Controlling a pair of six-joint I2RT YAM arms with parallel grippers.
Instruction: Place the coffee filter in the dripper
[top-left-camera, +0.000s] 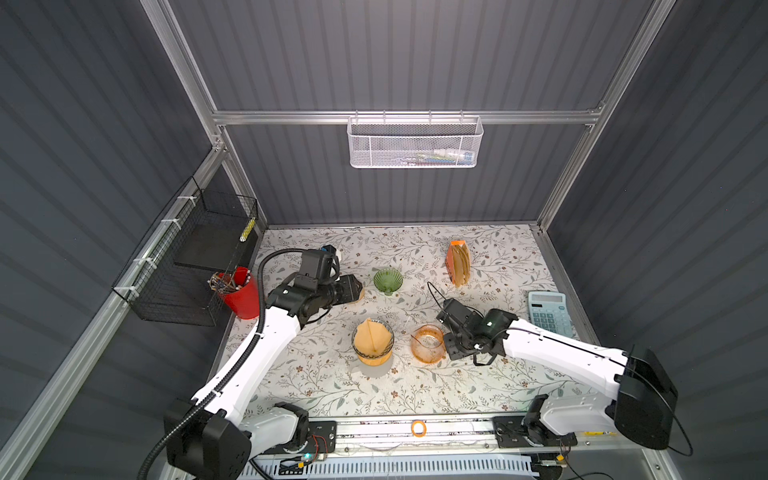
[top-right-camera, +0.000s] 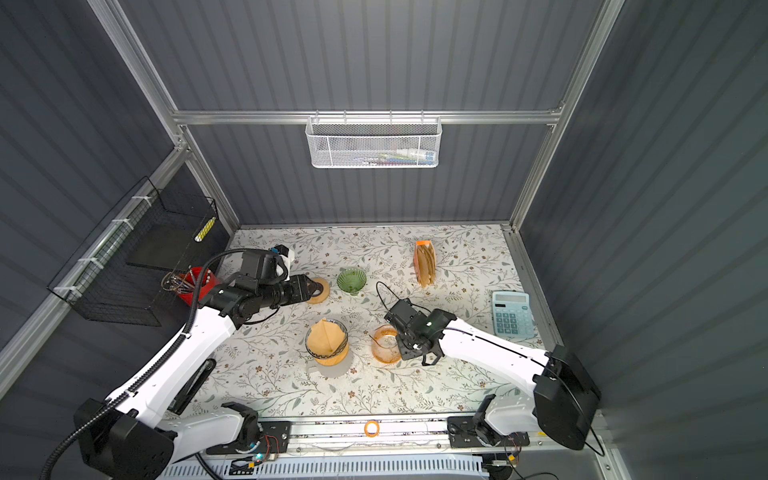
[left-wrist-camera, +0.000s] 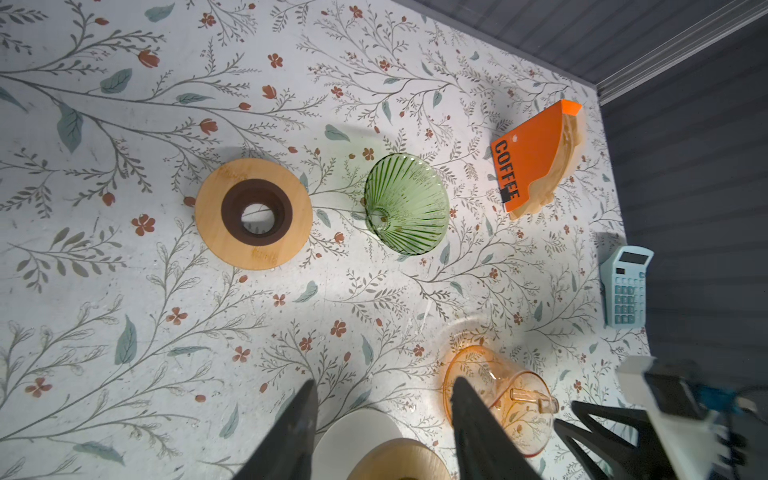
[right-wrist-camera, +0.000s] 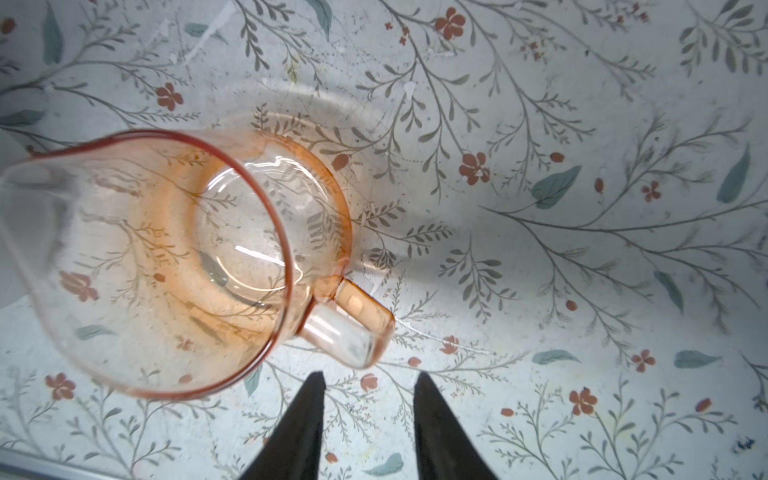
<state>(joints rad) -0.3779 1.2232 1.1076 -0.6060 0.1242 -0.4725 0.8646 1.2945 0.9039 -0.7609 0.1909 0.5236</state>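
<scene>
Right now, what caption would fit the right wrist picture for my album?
Open right gripper poised just short of the handle of an empty orange glass carafe on a floral tabletop.

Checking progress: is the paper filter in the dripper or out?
In: the tan filter sits spread open inside the dripper, seen in both top views.

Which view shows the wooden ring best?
The left wrist view: the wooden ring lies fully visible, its dark collar and centre hole clear. In both top views it is small and the left gripper hides part of it. The right wrist view misses it.
</scene>
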